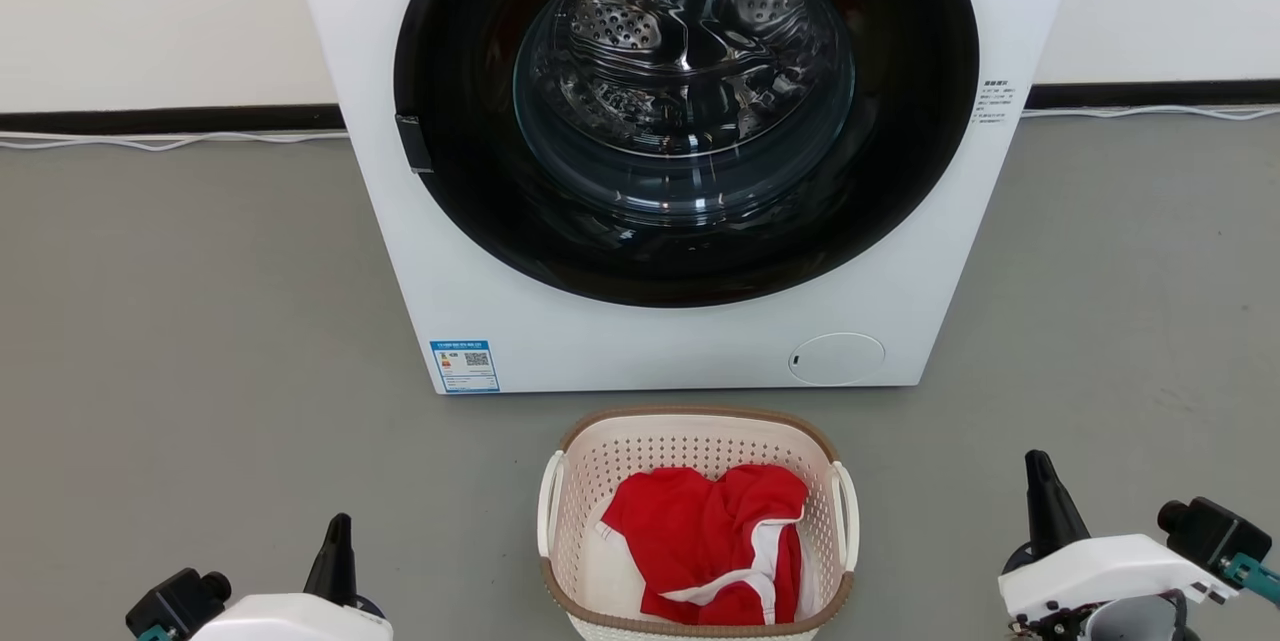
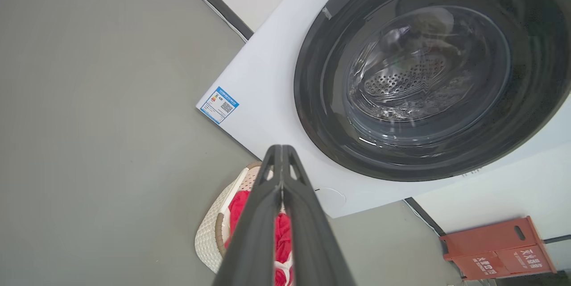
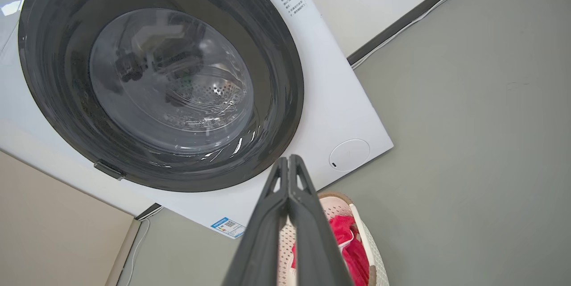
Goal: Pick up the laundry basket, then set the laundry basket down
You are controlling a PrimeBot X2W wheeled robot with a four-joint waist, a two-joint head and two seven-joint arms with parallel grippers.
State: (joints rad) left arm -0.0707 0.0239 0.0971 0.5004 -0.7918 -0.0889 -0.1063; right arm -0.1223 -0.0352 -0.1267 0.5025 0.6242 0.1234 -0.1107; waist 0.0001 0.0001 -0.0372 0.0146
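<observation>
Head view. The basket is seen on the grey floor at bottom centre, just in front of the washer and not touching it. A red garment with white trim is lying crumpled inside it. A white loop handle is noted on each side of the basket; neither is touched. The washer's steel drum is seen through the round door glass. A blue label is noted at the washer's lower left and a round cap at its lower right. A pale cable is laid along the wall base. The left gripper is seen at lower left and the right gripper at lower right. Both are well apart from the basket, one to either side, and each shows as a single dark point.

Left wrist view. The left fingers are pressed together along their length, with nothing between them. Part of the basket and garment is seen behind them, low in frame, with the washer front above. An orange-red box with white characters is noted against the wall at lower right.

Right wrist view. The right fingers are likewise closed on each other, empty. The basket's rim and the garment are seen just to the right of them, below the washer's round cap.
</observation>
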